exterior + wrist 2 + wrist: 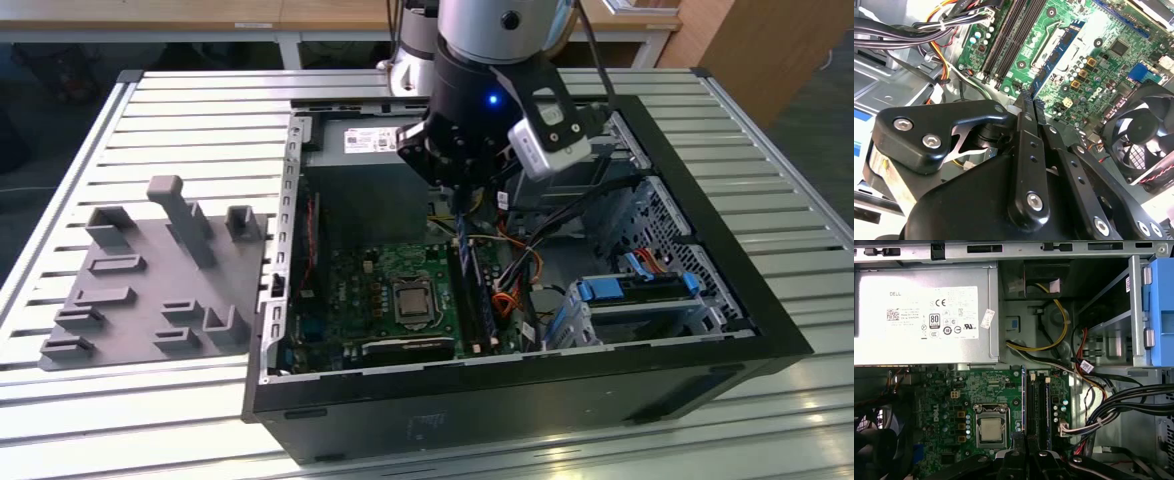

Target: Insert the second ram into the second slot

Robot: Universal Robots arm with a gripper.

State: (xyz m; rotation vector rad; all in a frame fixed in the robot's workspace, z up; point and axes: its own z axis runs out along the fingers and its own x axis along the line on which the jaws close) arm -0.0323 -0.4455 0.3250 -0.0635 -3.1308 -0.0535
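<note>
My gripper point(461, 205) hangs inside the open computer case, over the green motherboard point(354, 290). Its fingers are shut on the second ram point(463, 245), a thin blue stick held on edge and pointing down. In the second wrist view the ram point(1054, 55) runs out from the gripper point(1030, 100) across the board, beside the dark memory slots point(1011, 30). In the first wrist view the ram point(1024, 400) is a thin blue line just beside the slots point(1038, 400), between them and the processor socket point(991, 427). It is above the board, not seated.
The power supply point(929, 315) sits at the case's far end. Bundled cables point(534, 260) run close by the slots on the exterior view's right. Blue drive-bay latches point(641, 285) stand further right. A case fan point(1139, 135) is nearby. A grey fixture plate point(147, 280) lies outside the case.
</note>
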